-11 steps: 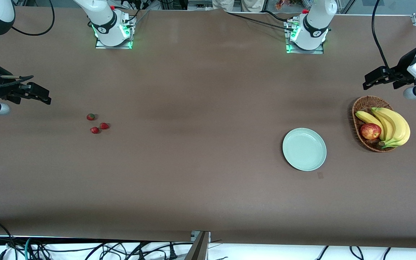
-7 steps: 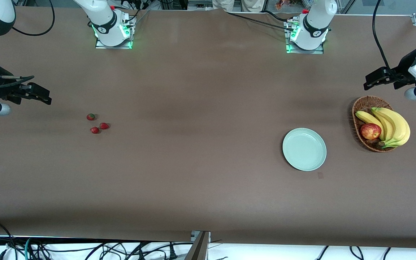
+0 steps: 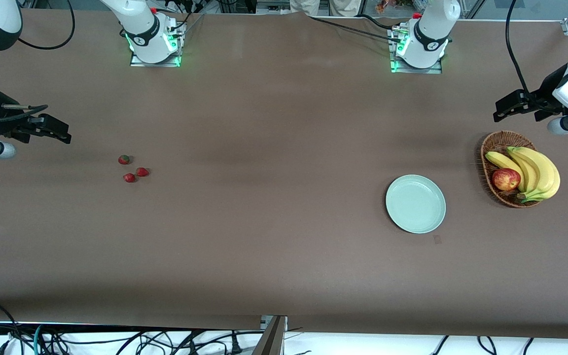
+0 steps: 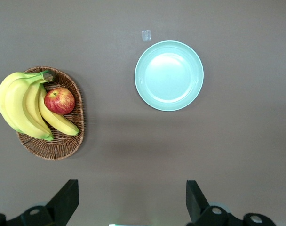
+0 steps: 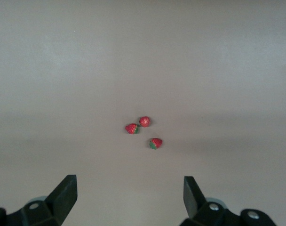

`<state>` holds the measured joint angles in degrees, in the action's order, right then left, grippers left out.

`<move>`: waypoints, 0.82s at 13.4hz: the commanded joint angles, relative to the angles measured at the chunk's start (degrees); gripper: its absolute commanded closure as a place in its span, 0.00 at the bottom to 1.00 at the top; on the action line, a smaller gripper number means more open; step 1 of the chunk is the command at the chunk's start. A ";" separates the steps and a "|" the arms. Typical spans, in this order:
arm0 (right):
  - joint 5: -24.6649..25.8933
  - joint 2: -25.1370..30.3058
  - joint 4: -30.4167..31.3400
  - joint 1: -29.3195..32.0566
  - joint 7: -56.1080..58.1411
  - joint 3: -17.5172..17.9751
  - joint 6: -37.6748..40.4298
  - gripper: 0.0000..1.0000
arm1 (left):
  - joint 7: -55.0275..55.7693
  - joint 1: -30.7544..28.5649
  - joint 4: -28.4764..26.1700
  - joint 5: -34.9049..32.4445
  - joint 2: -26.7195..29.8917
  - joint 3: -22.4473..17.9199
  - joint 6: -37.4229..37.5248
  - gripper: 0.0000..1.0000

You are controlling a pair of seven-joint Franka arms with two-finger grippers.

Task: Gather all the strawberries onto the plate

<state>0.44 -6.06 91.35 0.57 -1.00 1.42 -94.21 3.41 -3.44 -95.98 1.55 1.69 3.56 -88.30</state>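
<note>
Nothing is collected yet, and the layout pretty much explains why each arm is parked where it is. The three strawberries (image 3: 134,170) sit in a tight little triangle on the bare bench (image 3: 274,222) at the right arm's end. The right gripper (image 3: 64,133) hovers over empty bench with the berries at roughly 4 o'clock from it in the front view. Its jaws are spread wide with nothing in them, and the right wrist view has the berries framed between them, so it looks lined up to drop on one. The plate (image 3: 415,203) is way off at the left arm's end, empty, lying flat on the bench. The wicker basket (image 3: 491,143) with bananas (image 3: 540,170) and an apple (image 3: 506,179) sits at about 2 o'clock from it, close but not touching. The left gripper (image 3: 498,112) hangs over bare bench with the basket at about 6 o'clock and the plate around 7. Its jaws are also fully apart and holding nothing, so it seems to be waiting. The guess here is that berries and plate are so far apart that the carry will be long, or a handover between arms. The berries being bunched means the jaws will have to pick one without knocking its neighbours.
</note>
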 commanded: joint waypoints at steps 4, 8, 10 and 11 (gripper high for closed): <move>-0.70 -5.45 -0.91 0.48 0.20 0.51 -2.19 0.00 | 0.19 -0.25 0.18 -0.32 0.42 -0.04 0.41 0.00; -0.35 -12.73 -0.82 0.49 0.73 0.51 -6.40 0.00 | 0.19 -0.25 0.18 -0.32 0.51 0.04 0.41 0.00; -0.35 -16.69 -0.56 0.39 0.20 0.51 -9.92 0.00 | 0.19 -0.25 0.18 -0.32 0.51 0.04 0.41 0.00; -0.26 -18.45 -0.30 0.39 0.20 0.51 -12.03 0.00 | 0.19 -0.25 0.18 -0.32 0.51 0.04 0.41 0.00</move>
<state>0.44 -21.44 91.52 0.58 -1.00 1.45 -103.51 3.41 -3.48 -95.96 1.55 1.69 3.35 -88.30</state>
